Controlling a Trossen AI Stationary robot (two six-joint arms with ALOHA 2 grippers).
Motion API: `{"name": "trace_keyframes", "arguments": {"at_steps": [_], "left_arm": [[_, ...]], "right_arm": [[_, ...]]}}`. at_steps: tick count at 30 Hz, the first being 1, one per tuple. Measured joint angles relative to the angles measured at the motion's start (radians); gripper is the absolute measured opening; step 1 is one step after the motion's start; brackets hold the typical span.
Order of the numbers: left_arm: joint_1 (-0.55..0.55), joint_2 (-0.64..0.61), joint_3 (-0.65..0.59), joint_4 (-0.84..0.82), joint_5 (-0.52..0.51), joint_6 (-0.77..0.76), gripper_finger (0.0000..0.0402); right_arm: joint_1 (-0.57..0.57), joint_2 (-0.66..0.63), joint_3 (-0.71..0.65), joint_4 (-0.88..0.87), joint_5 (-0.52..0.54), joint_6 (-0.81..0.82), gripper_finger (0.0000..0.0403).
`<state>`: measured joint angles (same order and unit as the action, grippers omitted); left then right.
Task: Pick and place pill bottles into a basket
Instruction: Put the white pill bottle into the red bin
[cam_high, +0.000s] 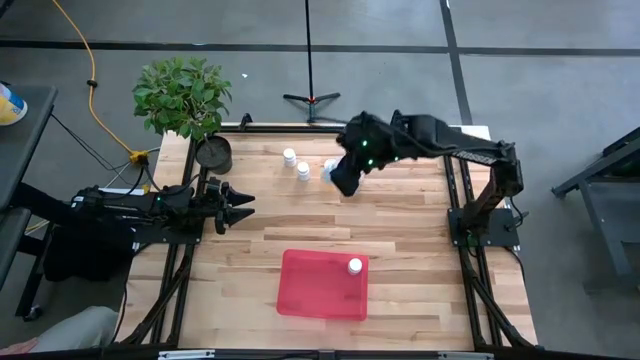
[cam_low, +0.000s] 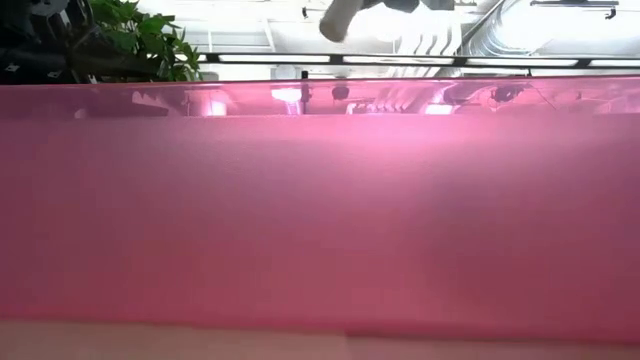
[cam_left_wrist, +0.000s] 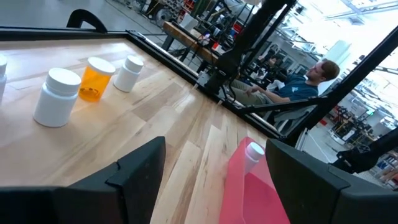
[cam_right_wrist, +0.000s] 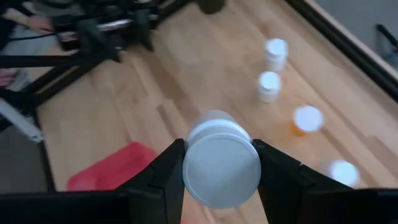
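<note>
My right gripper (cam_right_wrist: 221, 180) is shut on a white pill bottle (cam_right_wrist: 219, 163), held above the table's far middle; in the high view that bottle (cam_high: 328, 170) shows at the fingertips. On the table behind it stand two white bottles (cam_right_wrist: 275, 51) (cam_right_wrist: 268, 84), an orange one (cam_right_wrist: 306, 119) and another white one (cam_right_wrist: 343, 171). The red-pink basket (cam_high: 323, 285) lies near the front edge with one white bottle (cam_high: 354, 266) standing in its far right corner. My left gripper (cam_high: 240, 205) waits open at the table's left side. My right gripper pinches the white bottle's round body (cam_right_wrist: 188, 163) between its two fingers, one on each side. The fingers slant downward from the table's right. The bottle is lifted clear of the table, one flat end turned back toward the wrist.
A round black pot (cam_high: 213, 153) with a green plant (cam_high: 182, 92) stands at the far left corner. The black frame rail (cam_high: 455, 190) runs along the right edge. Bare wood lies between the bottles and the basket. A person (cam_left_wrist: 305, 78) sits beyond the table.
</note>
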<state>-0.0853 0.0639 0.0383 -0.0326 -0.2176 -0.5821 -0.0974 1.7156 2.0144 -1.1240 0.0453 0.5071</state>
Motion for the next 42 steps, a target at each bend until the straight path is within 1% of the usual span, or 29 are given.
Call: {"name": "trace_keyframes", "arguments": {"at_steps": [3,9,18,27,31,36,42], "left_arm": [[0.000,0.000,0.000,0.000,0.000,0.001,0.0310],[0.000,0.000,0.000,0.000,0.000,0.001,0.0310],[0.000,0.000,0.000,0.000,0.000,0.001,0.0310],[0.000,0.000,0.000,0.000,0.000,0.001,0.0310],[0.000,0.000,0.000,0.000,0.000,0.007,0.0310],[0.000,0.000,0.000,0.000,0.000,0.013,0.0310],[0.000,0.000,0.000,0.000,0.005,-0.004,0.0310]], "right_arm": [[0.056,0.021,0.000,0.035,0.016,0.013,0.0148],[0.155,0.086,-0.001,0.053,0.008,0.077,0.0148],[0.248,0.192,-0.002,0.054,-0.057,0.148,0.0148],[0.294,0.235,-0.002,0.048,-0.107,0.155,0.0148],[0.301,0.235,-0.002,0.041,-0.106,0.167,0.0148],[0.320,0.235,-0.002,-0.025,-0.103,0.168,0.0148],[0.356,0.235,-0.002,-0.089,-0.056,0.163,0.0148]]}}
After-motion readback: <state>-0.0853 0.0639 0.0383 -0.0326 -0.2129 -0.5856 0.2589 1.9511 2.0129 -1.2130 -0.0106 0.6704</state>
